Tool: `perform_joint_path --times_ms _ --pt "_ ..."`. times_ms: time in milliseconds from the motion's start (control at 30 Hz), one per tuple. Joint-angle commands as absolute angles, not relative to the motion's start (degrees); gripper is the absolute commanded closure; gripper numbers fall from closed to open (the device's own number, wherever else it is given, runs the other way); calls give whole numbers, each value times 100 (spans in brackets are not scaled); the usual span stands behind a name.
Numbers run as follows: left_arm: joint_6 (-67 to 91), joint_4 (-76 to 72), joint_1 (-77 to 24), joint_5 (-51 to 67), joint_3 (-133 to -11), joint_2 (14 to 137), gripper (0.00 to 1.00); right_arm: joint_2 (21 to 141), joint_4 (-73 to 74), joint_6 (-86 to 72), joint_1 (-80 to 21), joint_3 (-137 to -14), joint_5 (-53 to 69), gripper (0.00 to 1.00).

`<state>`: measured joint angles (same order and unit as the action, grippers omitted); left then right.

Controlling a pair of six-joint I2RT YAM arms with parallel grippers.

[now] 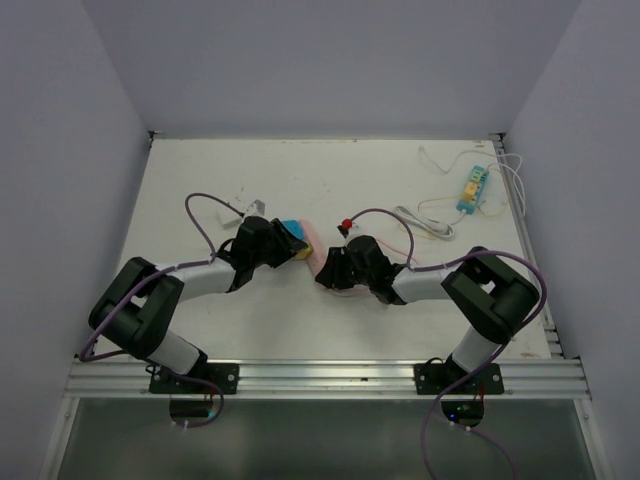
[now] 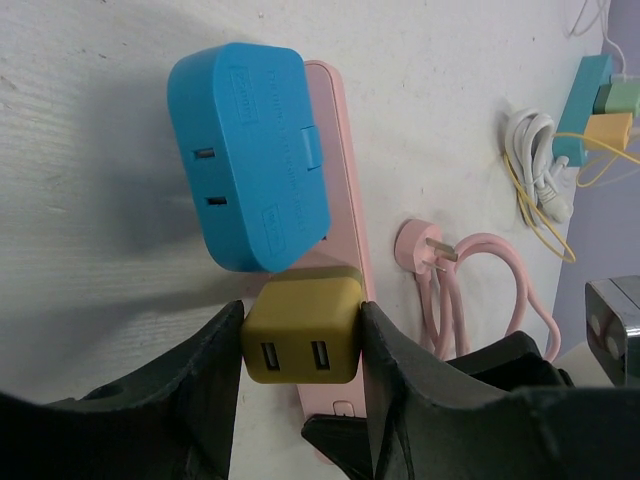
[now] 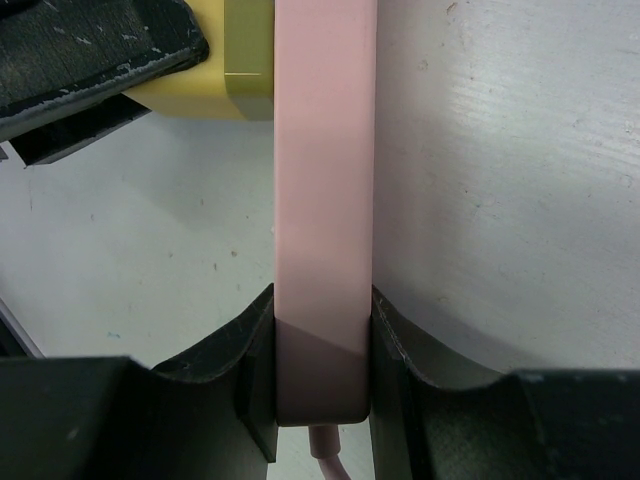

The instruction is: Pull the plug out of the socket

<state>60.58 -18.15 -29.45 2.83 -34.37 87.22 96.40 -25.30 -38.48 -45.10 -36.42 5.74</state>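
Grasp step: yellow plug (image 2: 300,330), seated in pink socket strip (image 3: 325,200) at 6 o'clock of blue adapter (image 2: 250,150), pinched by left fingers (image 2: 215,385); strip clamped by right fingers (image 3: 215,365). Next: straight pull required.

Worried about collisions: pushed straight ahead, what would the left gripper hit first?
Probably the blue rectangular plastic adapter, seated on the pink plastic power strip just beyond the yellow cube-shaped plug between its jaws.
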Motion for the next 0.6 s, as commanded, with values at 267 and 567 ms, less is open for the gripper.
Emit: perform_joint_path --times_ms 267,567 --pt "6363 -1987 -2979 123 -3235 8271 100 9923 -2338 -3823 -4544 -3560 466 100" --pt "6416 -1855 -2936 26 -3111 7717 100 10142 -2145 -4095 -4254 -3498 290 100"
